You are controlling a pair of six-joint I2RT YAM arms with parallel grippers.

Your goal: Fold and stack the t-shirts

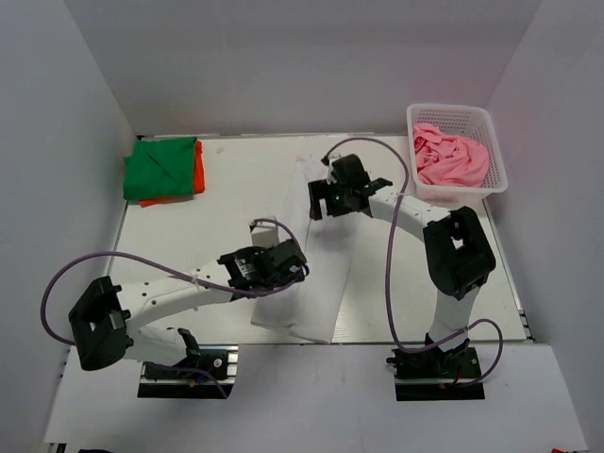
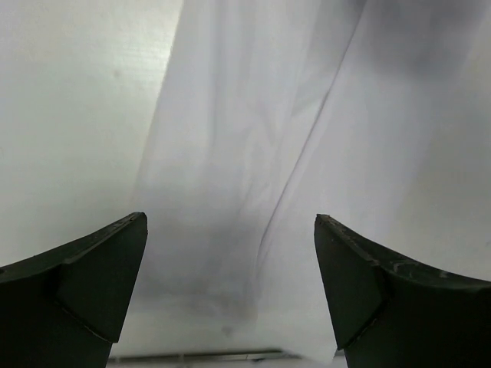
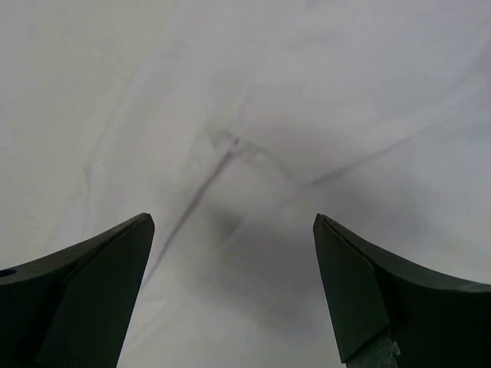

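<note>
White t-shirt: the soft white cloth t-shirt (image 1: 319,294) lies on the pale bench (image 1: 203,222) as a long narrow strip, running from the far middle toward the near edge. It serves as the landmark below.
Left hand: the left hand (image 2: 230,218) hovers over the strip's near half, by its left long edge. Its dark fingers are spread wide and hold nothing.
Right hand: the right hand (image 3: 232,218) hovers over the strip's far end, above a creased fold line. It is likewise spread and empty.
Reason for placing: with one hand over each half of the strip, the step in hand is probably a crosswise fold.
Stack: a folded green cloth t-shirt (image 1: 160,168) rests on a folded orange one (image 1: 199,177), well left of the strip's far end. This is probably where the white shirt goes next.
Waiting: a crumpled pink t-shirt (image 1: 451,159) sits in a white plastic lattice basket (image 1: 451,108), right of the strip's far end.
Edges: the strip's near end lies close to the bench's near edge, so there is little margin there.
Open room: bare bench left of the strip gives a free path to the stack, while the right arm's links crowd the strip's right side.
</note>
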